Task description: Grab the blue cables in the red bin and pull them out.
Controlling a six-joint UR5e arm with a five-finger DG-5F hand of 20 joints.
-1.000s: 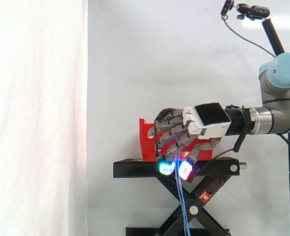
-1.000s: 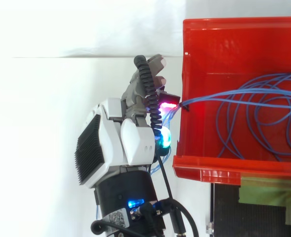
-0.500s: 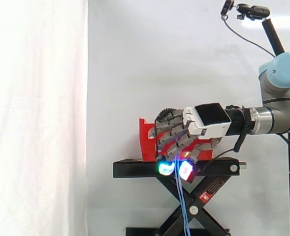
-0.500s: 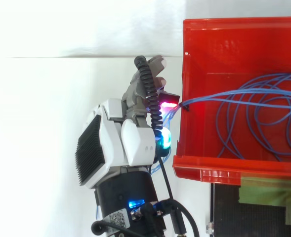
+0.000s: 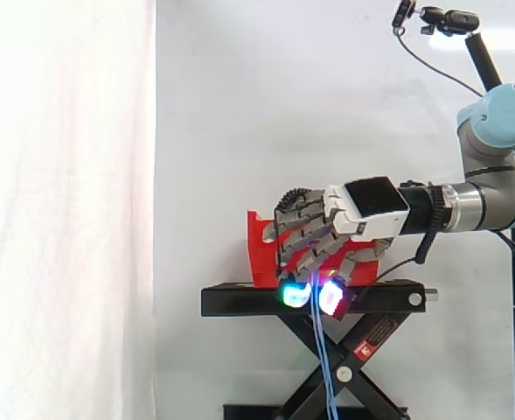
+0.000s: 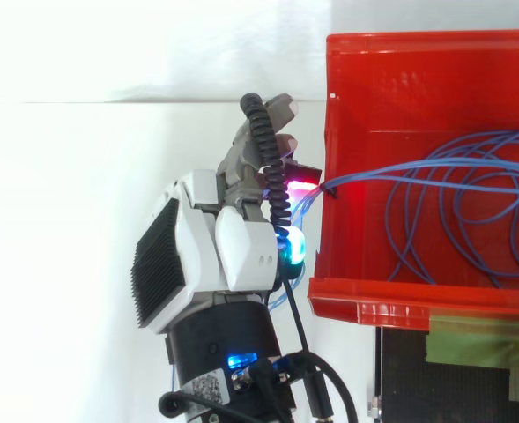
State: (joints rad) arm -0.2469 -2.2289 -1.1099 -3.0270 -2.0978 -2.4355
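Observation:
The red bin (image 6: pixel 347 291) stands on the black stand (image 5: pixel 240 300), and coils of blue cables (image 6: pixel 453 203) lie in it. A bundle of those cables runs out over the bin's left wall (image 6: pixel 322 188) and hangs down below the stand as blue strands (image 5: pixel 323 367). My hand (image 6: pixel 215 256) sits just outside that wall, fingers curled downward around the cables. Its fingertips (image 5: pixel 295 296) glow cyan and magenta beside the stand's edge. In the side view the hand (image 5: pixel 362 210) is in front of the bin (image 5: pixel 259 254).
The scissor lift's crossed legs (image 5: pixel 362 350) hold the stand up. A white curtain (image 5: pixel 65 210) hangs at the left. A camera on a black pole (image 5: pixel 449 22) is at the upper right.
The hand has risen slightly, with the cables still in its fingers.

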